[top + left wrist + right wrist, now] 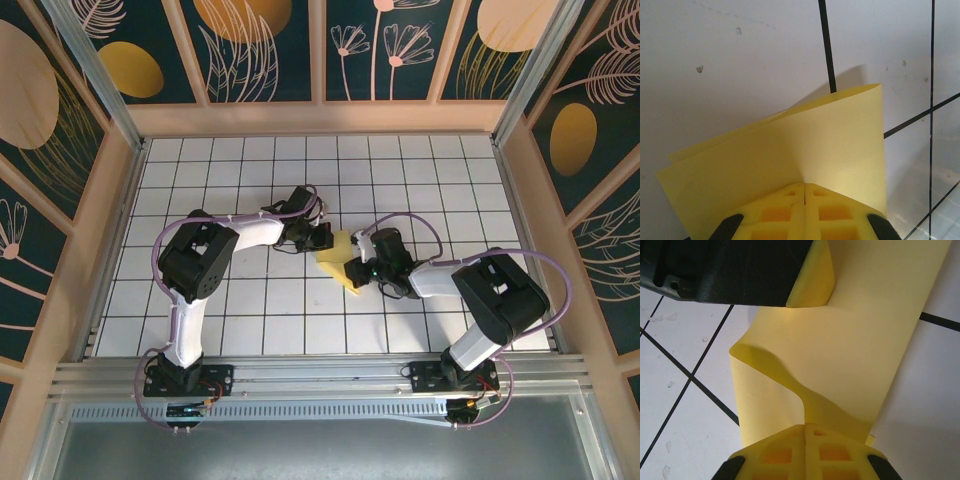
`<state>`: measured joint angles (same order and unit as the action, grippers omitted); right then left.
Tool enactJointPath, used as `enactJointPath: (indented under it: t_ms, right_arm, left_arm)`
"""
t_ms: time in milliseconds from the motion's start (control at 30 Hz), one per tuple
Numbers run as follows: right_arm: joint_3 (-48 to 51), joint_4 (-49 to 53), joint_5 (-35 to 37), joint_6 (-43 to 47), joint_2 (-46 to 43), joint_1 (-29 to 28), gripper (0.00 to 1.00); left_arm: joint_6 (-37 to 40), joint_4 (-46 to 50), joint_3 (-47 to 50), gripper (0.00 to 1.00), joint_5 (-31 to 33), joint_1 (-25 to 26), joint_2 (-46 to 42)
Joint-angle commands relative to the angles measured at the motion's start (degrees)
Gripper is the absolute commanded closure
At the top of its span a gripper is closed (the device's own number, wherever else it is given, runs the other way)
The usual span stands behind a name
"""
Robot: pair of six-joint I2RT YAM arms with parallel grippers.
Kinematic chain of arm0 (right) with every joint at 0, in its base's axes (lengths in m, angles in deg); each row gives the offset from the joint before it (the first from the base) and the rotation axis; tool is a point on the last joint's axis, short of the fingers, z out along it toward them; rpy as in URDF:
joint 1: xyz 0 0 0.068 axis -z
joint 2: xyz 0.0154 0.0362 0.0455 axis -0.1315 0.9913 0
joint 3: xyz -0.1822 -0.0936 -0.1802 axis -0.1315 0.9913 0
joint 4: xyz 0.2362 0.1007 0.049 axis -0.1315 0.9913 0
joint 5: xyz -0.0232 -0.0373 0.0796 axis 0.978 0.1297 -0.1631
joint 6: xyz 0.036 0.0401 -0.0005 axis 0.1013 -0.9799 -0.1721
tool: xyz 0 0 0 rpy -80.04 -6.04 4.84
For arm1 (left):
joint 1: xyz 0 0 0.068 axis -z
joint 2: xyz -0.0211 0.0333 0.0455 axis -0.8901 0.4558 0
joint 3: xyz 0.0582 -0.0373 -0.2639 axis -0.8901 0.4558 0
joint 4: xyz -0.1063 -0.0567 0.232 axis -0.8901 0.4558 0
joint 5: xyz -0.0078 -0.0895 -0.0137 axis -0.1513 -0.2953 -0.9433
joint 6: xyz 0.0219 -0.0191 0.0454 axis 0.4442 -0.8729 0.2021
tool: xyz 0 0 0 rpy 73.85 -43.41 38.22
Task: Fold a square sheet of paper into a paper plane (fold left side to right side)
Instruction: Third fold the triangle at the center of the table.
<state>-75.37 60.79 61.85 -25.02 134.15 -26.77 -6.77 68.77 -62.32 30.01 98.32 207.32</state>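
Observation:
The square sheet of paper (338,262), pale yellow, lies at the table's middle, loosely doubled over and held between both arms; it has no paper plane shape. My left gripper (330,243) comes in from the upper left. In the left wrist view my left gripper (805,186) is shut on the paper (830,145), whose two layers fan out ahead. My right gripper (357,268) reaches from the right. In the right wrist view my right gripper (805,426) is shut on a curled edge of the paper (865,340), with a left finger (812,285) on the far end.
The table (220,310) is white tiles with black grid lines, walled by wooden panels (120,200) on three sides. Both arm bases stand at the near edge on a metal rail (320,375). Cables loop above each arm.

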Motion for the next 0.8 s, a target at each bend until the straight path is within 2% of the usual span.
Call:
enactJointPath:
  t_ms: [0,600,767]
  right_arm:
    - [-1.2,0.94,-0.74,0.63,0.9,0.47,1.0]
    - [-1.0,1.65,-0.57,0.8,2.29,0.38,1.0]
    - [-0.48,2.22,-0.52,0.76,3.07,0.36,1.0]
  left_arm:
    - [0.83,2.27,0.72,1.0,3.01,0.12,2.01]
    - [0.76,2.23,0.68,1.0,3.06,0.13,1.83]
    - [0.59,2.0,0.21,0.96,3.45,0.04,0.97]
